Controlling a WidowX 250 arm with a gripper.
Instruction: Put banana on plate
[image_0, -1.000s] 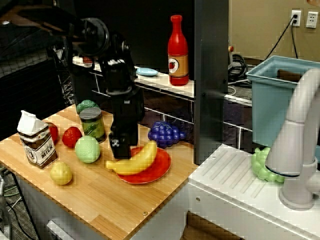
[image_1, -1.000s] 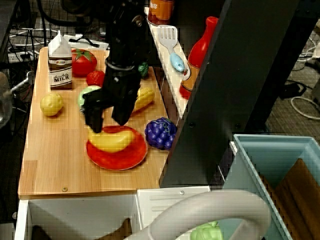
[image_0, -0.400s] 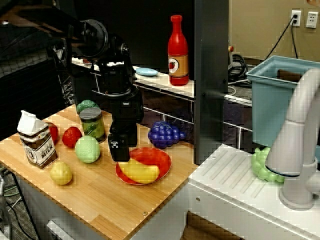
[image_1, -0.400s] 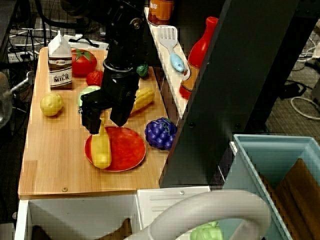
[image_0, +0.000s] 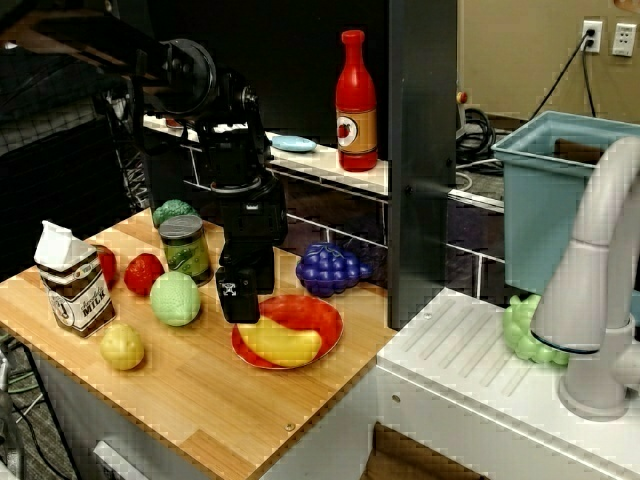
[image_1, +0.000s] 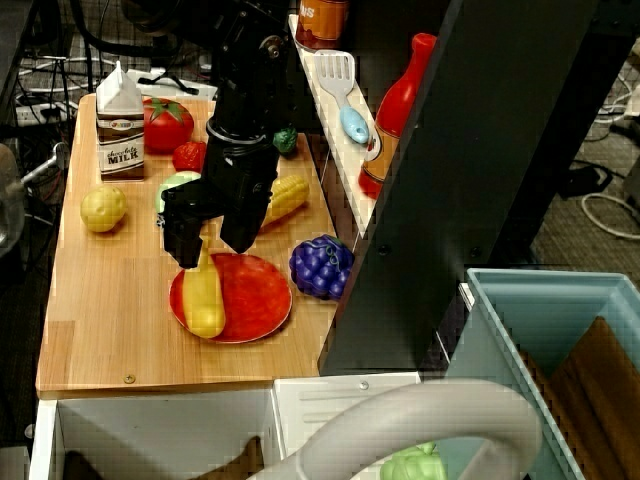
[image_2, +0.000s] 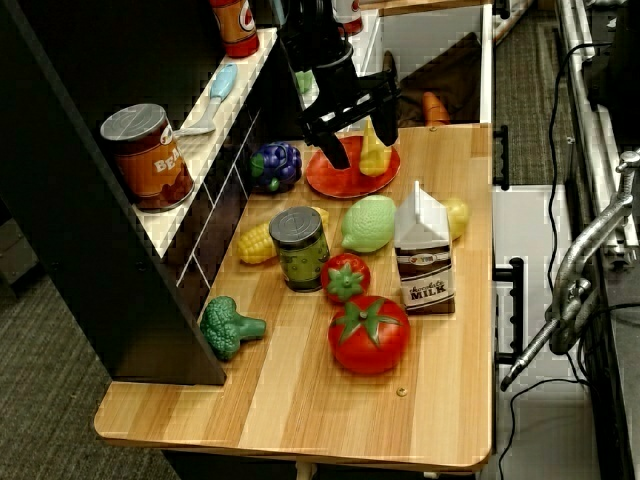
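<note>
The banana (image_1: 203, 296) is smooth, fat and plain yellow, with a slight bend and pointed ends. It lies flat on the red-orange plate (image_1: 253, 302), along the plate's outer side, the side away from the purple grapes (image_1: 321, 266). It is about as long as the plate is wide. The plate is round and shiny and sits on the wooden counter (image_1: 105, 300).

The black robot arm (image_0: 238, 185) comes down from above and stands nearly straight up over the back edge of the plate. Its gripper (image_1: 212, 236) points down, and its two fingers are spread apart with nothing between them. One finger (image_1: 183, 238) hangs just over the far end of the banana; I cannot tell if it touches.

Behind the arm lies the corn cob (image_1: 285, 196).
</note>
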